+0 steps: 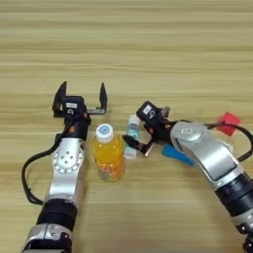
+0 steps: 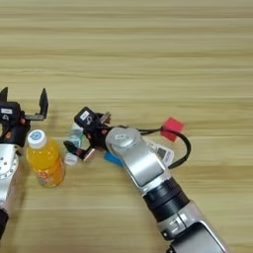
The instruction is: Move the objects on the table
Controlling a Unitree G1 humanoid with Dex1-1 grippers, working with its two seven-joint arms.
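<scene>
Bottle (image 1: 108,155) of orange juice stands on the surface (image 1: 148,44) just beside my left arm, white cap up. My left tool (image 1: 81,101) sits just beyond it, fingers spread wide and holding nothing. My right tool (image 1: 137,143) reaches in from the right, open beside the white-and-green glue stick (image 1: 132,132). Behind that arm I see the flat blue block (image 1: 177,154), the red cube (image 1: 228,122) and part of the white card with a printed code.
</scene>
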